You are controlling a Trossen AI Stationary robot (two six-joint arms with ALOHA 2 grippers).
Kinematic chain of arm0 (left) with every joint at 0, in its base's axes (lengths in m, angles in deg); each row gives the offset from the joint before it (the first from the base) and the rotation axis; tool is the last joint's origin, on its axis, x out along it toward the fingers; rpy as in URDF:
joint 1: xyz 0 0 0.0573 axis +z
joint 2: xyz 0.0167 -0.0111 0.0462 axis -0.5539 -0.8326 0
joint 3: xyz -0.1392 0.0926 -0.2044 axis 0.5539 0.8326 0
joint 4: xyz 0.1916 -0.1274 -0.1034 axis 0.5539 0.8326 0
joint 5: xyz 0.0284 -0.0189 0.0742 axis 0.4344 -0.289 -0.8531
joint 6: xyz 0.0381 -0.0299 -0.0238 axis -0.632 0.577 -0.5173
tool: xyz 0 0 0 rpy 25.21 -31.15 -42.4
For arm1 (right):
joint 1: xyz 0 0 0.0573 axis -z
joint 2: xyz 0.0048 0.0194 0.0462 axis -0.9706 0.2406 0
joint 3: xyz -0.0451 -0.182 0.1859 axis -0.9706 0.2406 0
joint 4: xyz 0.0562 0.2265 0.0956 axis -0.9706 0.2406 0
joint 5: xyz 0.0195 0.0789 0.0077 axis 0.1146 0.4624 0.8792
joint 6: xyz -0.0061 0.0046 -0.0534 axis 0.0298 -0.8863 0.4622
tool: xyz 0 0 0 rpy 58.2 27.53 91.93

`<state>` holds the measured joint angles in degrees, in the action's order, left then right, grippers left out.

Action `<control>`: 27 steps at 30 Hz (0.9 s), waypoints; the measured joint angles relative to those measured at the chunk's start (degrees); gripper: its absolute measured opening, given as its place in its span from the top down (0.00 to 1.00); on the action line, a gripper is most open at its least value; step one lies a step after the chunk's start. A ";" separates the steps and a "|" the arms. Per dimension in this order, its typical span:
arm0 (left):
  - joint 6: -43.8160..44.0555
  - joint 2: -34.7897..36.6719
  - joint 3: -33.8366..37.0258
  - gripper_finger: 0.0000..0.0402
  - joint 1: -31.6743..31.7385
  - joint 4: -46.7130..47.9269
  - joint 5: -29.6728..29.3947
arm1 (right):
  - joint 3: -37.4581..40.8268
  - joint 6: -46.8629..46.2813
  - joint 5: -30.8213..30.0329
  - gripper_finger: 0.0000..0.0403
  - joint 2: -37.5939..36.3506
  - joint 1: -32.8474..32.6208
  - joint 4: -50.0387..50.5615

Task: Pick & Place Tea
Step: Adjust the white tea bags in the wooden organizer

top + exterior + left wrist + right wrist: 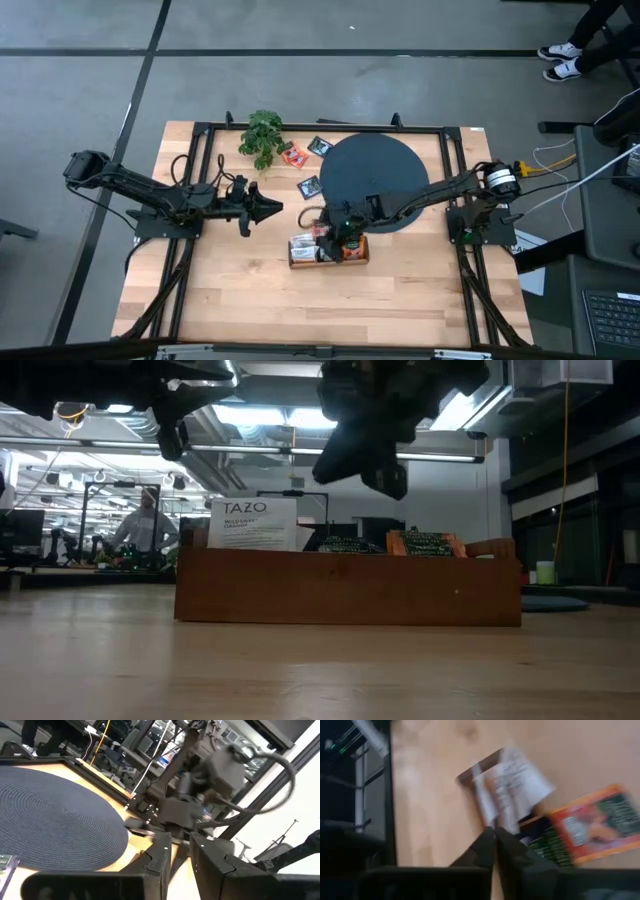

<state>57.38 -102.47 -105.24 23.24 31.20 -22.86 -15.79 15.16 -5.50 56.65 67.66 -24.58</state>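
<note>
Wooden box [328, 256] of tea packets [428, 544] beneath right gripper [494, 836], fingers closed, empty; left fingers [162, 851] slightly parted.

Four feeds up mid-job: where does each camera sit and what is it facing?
High: overhead, straight down; both arms, black disc, wooden box.
Low: tabletop level, facing the wooden box; right gripper above it.
Left wrist: past the left gripper toward the disc.
Right wrist: down past the shut right gripper onto tea packets.
Shared: high and low both show the box.
</note>
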 joint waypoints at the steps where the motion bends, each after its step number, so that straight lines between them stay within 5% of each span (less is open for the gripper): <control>1: 0.01 0.00 0.00 0.83 0.00 0.10 0.00 | 0.00 -0.10 0.12 0.97 0.16 -0.55 -0.12; 27: 0.02 0.02 0.00 0.83 0.00 2.22 -0.07 | 0.02 -7.55 -1.34 1.00 5.40 -1.69 0.49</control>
<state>57.40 -102.45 -105.24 23.24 33.42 -22.93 -15.76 7.61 -6.83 62.05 65.97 -24.08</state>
